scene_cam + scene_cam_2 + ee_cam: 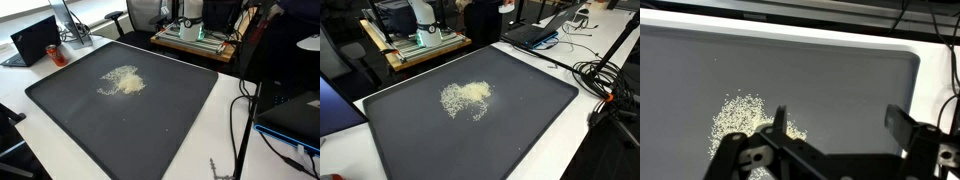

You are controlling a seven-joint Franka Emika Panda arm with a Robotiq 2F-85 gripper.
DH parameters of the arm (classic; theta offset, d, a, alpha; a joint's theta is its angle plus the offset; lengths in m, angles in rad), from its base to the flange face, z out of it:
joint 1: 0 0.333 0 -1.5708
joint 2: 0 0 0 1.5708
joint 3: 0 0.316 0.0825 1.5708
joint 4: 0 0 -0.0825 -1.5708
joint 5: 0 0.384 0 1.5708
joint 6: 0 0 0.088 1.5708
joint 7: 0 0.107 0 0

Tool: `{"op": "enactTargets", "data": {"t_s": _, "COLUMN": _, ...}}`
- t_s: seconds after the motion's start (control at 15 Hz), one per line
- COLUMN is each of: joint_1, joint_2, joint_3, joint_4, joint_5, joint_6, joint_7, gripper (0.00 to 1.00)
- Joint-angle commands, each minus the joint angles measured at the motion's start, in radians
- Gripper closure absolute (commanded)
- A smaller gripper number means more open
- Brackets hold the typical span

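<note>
1. My gripper (838,128) is wide open, with nothing between the jaws. Both fingers (780,122) show at the bottom of the wrist view, well apart.
2. It hangs above the dark tray (840,75) and touches nothing. I can't tell the height from this view.
3. The gripper shows in the wrist view only. Neither exterior view has it over the tray.
4. The nearest thing is the pile of pale grains (740,118). In the wrist view it sits low and left, and the finger on that side overlaps its edge. The gap between the jaws is over bare tray beside the pile, not over the pile itself.
5. The pile is loose and flat, denser in the middle, with scattered grains around the edge. It shows in both exterior views (122,82) (467,97), roughly mid-tray and a bit toward the far side.
6. The tray lies flat on a white table (225,130) and covers most of it. One rounded corner shows at the upper right of the wrist view.
7. My base sits on a wooden stand (420,40) just past the tray's far edge.
8. A black laptop (35,40) sits on the table off one corner of the tray, near it but apart.
9. Black cables (605,80) run along the table beside the tray's edge, clear of the grains.
</note>
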Motion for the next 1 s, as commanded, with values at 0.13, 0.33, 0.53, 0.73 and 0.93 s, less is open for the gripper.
{"op": "enactTargets", "data": {"t_s": 0.13, "joint_1": -0.005, "joint_2": 0.001, "joint_3": 0.005, "joint_4": 0.002, "joint_5": 0.001, "joint_6": -0.002, "joint_7": -0.001, "gripper": 0.00}}
{"op": "enactTargets", "data": {"t_s": 0.33, "joint_1": -0.005, "joint_2": 0.000, "joint_3": 0.005, "joint_4": 0.002, "joint_5": 0.001, "joint_6": -0.002, "joint_7": -0.001, "gripper": 0.00}}
{"op": "enactTargets", "data": {"t_s": 0.53, "joint_1": 0.003, "joint_2": -0.007, "joint_3": 0.005, "joint_4": -0.001, "joint_5": 0.019, "joint_6": 0.004, "joint_7": -0.014, "gripper": 0.00}}
{"op": "enactTargets", "data": {"t_s": 0.73, "joint_1": 0.040, "joint_2": -0.050, "joint_3": 0.017, "joint_4": -0.020, "joint_5": 0.099, "joint_6": 0.032, "joint_7": -0.065, "gripper": 0.00}}
{"op": "enactTargets", "data": {"t_s": 0.93, "joint_1": 0.088, "joint_2": -0.079, "joint_3": 0.034, "joint_4": -0.025, "joint_5": 0.176, "joint_6": 0.048, "joint_7": -0.119, "gripper": 0.00}}
